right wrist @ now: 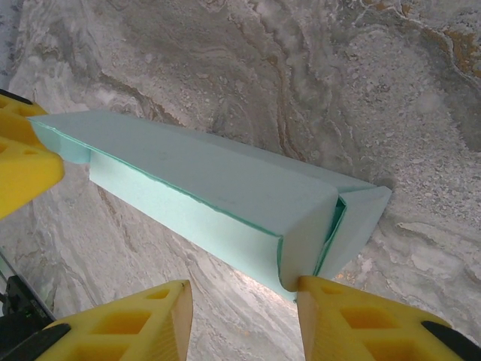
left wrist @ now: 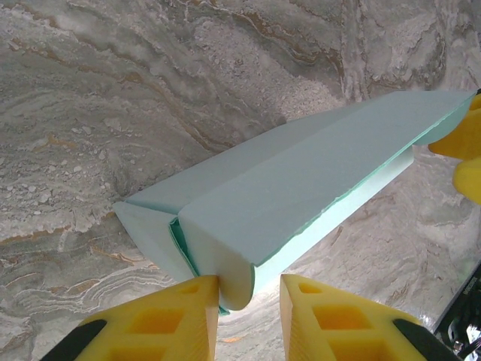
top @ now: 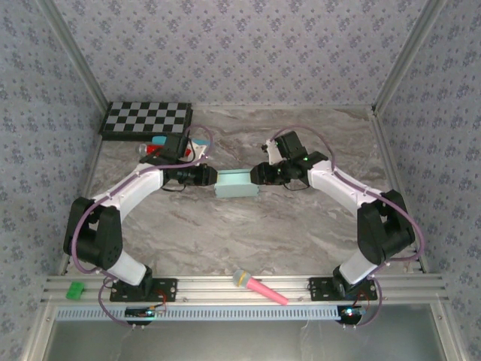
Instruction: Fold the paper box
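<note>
The paper box [top: 235,183] is pale aqua card folded into a long closed shape, held up above mid-table between the two arms. My left gripper [top: 213,177] meets its left end. In the left wrist view the rounded end flap of the box [left wrist: 301,180] hangs into the gap of the left gripper [left wrist: 249,301], touching the left finger only, so the jaws are open. My right gripper [top: 255,174] is at the right end. In the right wrist view the box [right wrist: 210,180] rests its end flap against the right finger [right wrist: 353,316], and the right gripper [right wrist: 244,308] stands part open.
A black-and-white checkerboard [top: 146,120] lies at the back left, with a small red and blue object [top: 156,144] beside the left arm. A pink and yellow toy [top: 259,287] and a green block [top: 75,289] sit on the front rail. The marble table [top: 301,233] is walled by patterned panels.
</note>
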You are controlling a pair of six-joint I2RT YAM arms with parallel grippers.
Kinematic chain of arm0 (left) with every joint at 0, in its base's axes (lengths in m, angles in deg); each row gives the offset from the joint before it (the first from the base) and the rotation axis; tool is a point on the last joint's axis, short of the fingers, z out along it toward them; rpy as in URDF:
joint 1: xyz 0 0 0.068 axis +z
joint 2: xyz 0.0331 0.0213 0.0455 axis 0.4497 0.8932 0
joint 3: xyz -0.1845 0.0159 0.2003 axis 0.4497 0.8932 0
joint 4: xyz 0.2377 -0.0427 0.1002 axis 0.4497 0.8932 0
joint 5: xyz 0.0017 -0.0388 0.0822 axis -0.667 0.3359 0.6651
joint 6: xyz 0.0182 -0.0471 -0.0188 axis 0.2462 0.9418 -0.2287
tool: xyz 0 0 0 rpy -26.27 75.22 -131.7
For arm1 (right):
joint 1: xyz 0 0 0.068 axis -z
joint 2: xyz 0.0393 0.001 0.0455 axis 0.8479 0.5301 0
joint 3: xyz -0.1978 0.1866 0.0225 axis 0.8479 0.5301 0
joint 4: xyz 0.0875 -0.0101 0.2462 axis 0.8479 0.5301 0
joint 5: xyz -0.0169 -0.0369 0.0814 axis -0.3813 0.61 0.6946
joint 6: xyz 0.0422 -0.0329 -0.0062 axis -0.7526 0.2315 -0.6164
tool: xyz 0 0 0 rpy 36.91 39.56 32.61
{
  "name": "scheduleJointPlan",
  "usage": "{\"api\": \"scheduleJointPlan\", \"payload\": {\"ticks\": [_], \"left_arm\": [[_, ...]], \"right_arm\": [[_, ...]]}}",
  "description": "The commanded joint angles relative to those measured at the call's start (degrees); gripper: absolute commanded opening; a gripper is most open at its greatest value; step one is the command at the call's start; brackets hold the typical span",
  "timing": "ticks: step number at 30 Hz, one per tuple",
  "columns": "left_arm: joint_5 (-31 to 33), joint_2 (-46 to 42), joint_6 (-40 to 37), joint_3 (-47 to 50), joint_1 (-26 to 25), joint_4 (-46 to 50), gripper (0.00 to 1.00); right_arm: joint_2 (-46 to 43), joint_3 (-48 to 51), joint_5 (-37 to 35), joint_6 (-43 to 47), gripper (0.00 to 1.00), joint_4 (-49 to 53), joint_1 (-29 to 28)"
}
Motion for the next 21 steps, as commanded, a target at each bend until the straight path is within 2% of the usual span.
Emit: {"api": "scheduleJointPlan", "payload": {"ticks": [1,3,16,21], "left_arm": [[-0.13,0.59,-1.09,-1.98,-0.85,1.85,0.28],[0.06,0.61,-1.20,-2.01,-0.98,2.16,0.27],[4.31,1.21,-2.93,-1.64,-2.10,5.32,0.20],[6.47,1.26,-3.64,-1.49,-2.68,6.35,0.19]], "right_arm": [[1.00,-1.06,-0.65,0.26,0.39,2.23,-0.87],[1.11,-0.69,-0.86,0.44,0.34,2.45,-0.87],[1.90,0.65,-4.55,0.60,0.19,3.98,-1.20],[2.26,0.56,-7.25,0.42,0.17,5.13,-1.74]]}}
